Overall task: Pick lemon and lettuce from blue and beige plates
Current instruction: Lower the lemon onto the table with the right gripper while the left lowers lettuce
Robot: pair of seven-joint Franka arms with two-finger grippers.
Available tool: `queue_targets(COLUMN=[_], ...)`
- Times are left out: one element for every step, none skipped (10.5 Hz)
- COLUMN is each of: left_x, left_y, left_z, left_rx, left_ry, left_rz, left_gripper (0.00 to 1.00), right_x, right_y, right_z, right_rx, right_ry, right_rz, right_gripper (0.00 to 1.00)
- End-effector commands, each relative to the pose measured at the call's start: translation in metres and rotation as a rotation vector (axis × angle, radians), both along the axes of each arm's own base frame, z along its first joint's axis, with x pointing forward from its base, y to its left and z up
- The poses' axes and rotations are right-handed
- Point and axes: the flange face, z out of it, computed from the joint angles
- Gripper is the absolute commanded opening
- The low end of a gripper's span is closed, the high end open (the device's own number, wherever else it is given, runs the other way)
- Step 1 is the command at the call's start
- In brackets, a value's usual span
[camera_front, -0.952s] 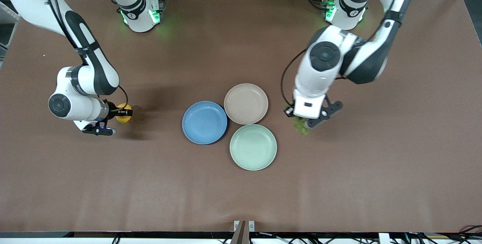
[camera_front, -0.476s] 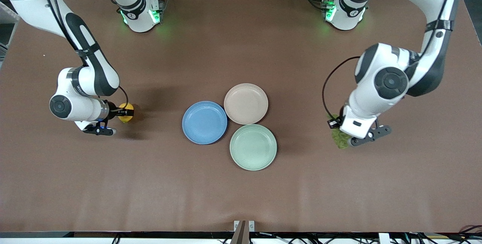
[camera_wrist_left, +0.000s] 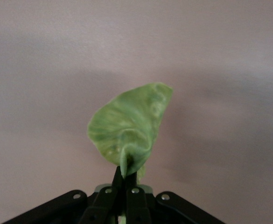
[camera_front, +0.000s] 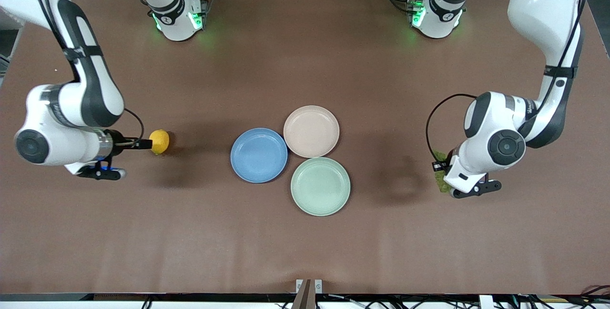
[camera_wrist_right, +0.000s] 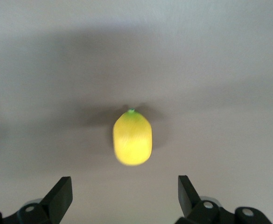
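Observation:
The lemon (camera_front: 158, 141) lies on the brown table, toward the right arm's end from the blue plate (camera_front: 259, 155). My right gripper (camera_front: 141, 145) is open and empty, just short of the lemon; in the right wrist view the lemon (camera_wrist_right: 132, 137) lies ahead of the spread gripper (camera_wrist_right: 124, 186). My left gripper (camera_front: 439, 169) is shut on the lettuce (camera_front: 443, 185) over the table toward the left arm's end. The left wrist view shows the leaf (camera_wrist_left: 129, 123) pinched in the gripper (camera_wrist_left: 127, 175). The blue plate and the beige plate (camera_front: 311, 131) are empty.
A pale mint-green plate (camera_front: 320, 186), also empty, touches the beige plate and is nearer to the front camera. The three plates cluster mid-table. The arm bases (camera_front: 178, 15) stand along the table's edge farthest from the front camera.
My right gripper opened, let go of the lemon and drew back toward the right arm's end. My left gripper carried the lettuce from beside the plates toward the left arm's end.

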Motion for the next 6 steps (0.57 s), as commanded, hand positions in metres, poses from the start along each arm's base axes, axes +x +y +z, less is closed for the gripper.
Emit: queue_targets(left_x=[0.01, 0.013, 0.014, 0.014, 0.016, 0.024], left_y=[0.014, 0.02, 0.027, 0.027, 0.031, 0.038], left_z=[-0.016, -0.019, -0.021, -0.024, -0.024, -0.018], left_rx=[-0.006, -0.008, -0.01, -0.013, -0.013, -0.013], left_ry=[-0.032, -0.043, -0.041, -0.037, -0.042, -0.06], left_rz=[-0.07, -0.085, -0.096, -0.104, -0.096, -0.087], left_gripper=[0.0, 0.03, 0.22, 0.6, 1.0, 1.0], right_x=[0.003, -0.005, -0.018, -0.032, -0.046, -0.059], right_y=[0.02, 0.021, 0.027, 0.041, 0.046, 0.053], right_z=[0.083, 0.121, 0.153, 0.186, 0.212, 0.234], right_rx=[-0.017, -0.028, -0.037, -0.05, -0.057, -0.064], right_ry=[-0.087, -0.139, -0.155, -0.186, -0.203, -0.226], right_rz=[0.037, 0.036, 0.041, 0.052, 0.059, 0.07], right_gripper=[1.0, 1.0, 1.0, 1.0, 1.0, 1.0])
